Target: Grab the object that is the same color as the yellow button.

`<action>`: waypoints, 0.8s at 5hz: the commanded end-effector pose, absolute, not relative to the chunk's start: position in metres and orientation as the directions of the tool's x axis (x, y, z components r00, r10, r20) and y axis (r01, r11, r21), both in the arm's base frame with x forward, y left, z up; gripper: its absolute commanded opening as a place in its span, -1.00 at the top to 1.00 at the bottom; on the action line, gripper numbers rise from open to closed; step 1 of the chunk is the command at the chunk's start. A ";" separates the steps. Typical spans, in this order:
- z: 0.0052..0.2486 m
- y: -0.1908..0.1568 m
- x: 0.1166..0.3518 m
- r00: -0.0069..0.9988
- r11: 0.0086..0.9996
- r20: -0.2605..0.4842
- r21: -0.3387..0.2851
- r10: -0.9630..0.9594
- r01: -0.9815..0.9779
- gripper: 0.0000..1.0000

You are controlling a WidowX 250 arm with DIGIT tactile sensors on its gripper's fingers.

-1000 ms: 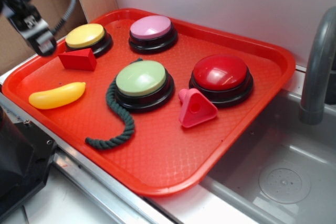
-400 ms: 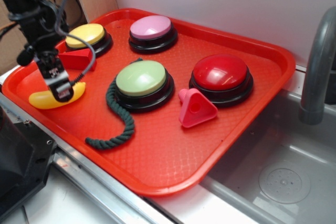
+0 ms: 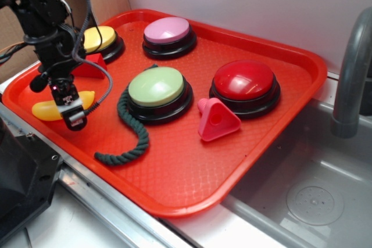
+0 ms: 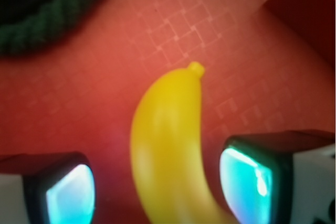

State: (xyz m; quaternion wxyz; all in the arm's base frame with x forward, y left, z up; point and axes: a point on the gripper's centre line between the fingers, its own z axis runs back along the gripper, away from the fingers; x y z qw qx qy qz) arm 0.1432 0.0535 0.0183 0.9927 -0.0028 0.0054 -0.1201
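Wrist view: fingers [image 4: 71,195] spread, straddling banana [image 4: 168,145] on red tray [image 4: 105,98]; no writing legible.

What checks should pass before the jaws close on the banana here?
1. Target colour: the banana matches the yellow button: ok.
2. Straddle: in the wrist view the banana lies between the two pads: ok.
3. Jaws open, gap showing on both sides of the banana: ok.
4. Clear of neighbours: the rope and red wedge lie away from the pads: ok.
5. Height: whether the gripper is low enough on the tray: cannot tell.
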 end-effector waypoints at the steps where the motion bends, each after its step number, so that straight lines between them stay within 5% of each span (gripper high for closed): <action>1: 0.015 0.057 0.145 0.983 0.983 -0.019 0.022 -0.182 0.182 1.00; 3: 0.023 0.057 0.147 0.988 0.988 -0.017 0.028 -0.151 0.152 1.00; 4: 0.056 0.047 0.152 0.997 0.997 0.001 0.015 -0.072 0.072 1.00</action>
